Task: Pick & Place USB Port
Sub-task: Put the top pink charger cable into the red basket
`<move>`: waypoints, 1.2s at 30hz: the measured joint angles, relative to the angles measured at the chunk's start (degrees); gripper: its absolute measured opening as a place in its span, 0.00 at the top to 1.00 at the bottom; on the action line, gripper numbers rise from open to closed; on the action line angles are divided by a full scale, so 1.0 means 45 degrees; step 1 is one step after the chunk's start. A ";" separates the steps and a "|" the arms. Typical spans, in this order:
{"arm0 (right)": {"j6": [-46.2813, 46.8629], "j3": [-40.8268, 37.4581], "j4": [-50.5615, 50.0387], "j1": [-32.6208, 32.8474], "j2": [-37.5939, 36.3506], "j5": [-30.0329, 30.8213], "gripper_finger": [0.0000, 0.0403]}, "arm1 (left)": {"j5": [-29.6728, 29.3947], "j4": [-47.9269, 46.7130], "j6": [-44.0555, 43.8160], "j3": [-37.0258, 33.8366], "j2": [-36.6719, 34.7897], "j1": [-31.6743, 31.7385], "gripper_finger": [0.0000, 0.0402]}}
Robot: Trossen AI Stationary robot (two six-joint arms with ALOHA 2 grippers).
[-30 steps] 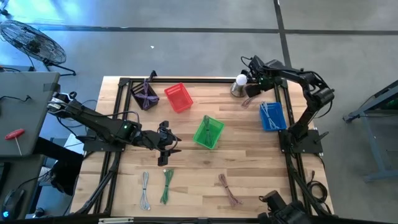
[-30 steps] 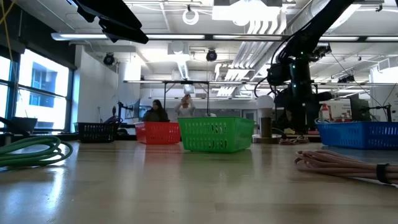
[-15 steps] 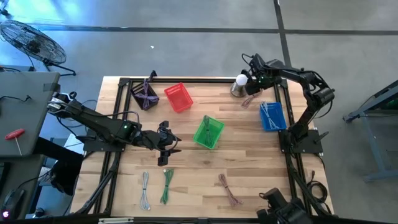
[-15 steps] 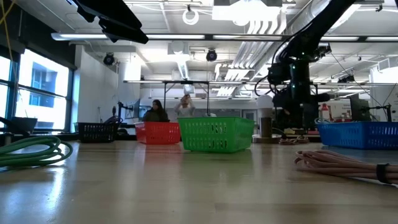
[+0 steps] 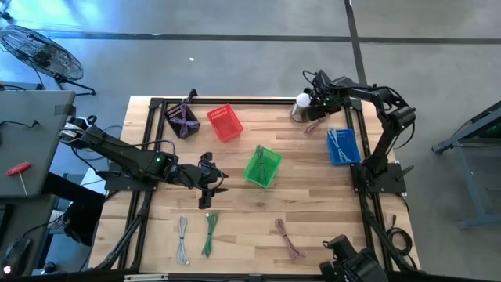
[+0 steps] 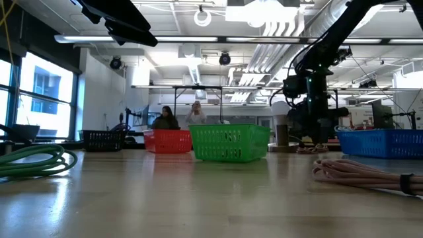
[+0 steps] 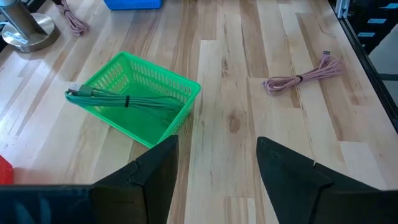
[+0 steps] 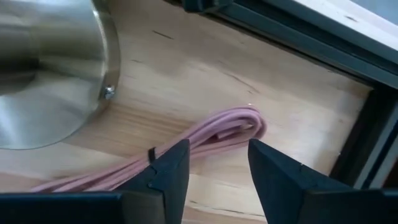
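Note:
A coiled pink USB cable (image 8: 214, 132) lies on the wood at the table's far right, beside a metal lamp base (image 8: 43, 74); in the high view this cable (image 5: 312, 126) sits just in front of the base (image 5: 298, 112). My right gripper (image 8: 219, 150) hovers low over it, open, one finger on each side of the coil's looped end; I see the same gripper from above (image 5: 317, 108) and from table height (image 6: 309, 132). My left gripper (image 5: 214, 185) waits open near the table's middle, and its wrist view (image 7: 217, 149) faces the green basket (image 7: 134, 102).
Four baskets stand on the table: black (image 5: 182, 119) with a purple cable, red (image 5: 225, 122), green (image 5: 263, 166) with a green cable, blue (image 5: 341, 146) with a pale cable. Loose grey (image 5: 182, 237), green (image 5: 210, 233) and pink (image 5: 288, 237) cables lie near the front edge. People show far behind.
My right gripper has come down toward the pink cable beside the lamp base, shifting a little toward the table's far left. The cable has not moved.

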 joint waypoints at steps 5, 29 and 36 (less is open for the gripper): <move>0.0052 0.0000 -0.0075 0.0000 0.0000 -0.0021 0.63 | -0.0005 0.0009 0.0000 0.0000 0.0000 0.0001 0.47; 0.0862 -0.0199 0.0285 0.0087 0.0005 0.0138 0.64 | 0.0024 0.0005 -0.0053 0.0000 0.0000 0.0003 0.47; 0.1598 -0.0199 0.0340 0.0087 0.0005 0.0702 0.64 | 0.0024 0.0005 -0.0053 0.0000 0.0000 0.0005 0.47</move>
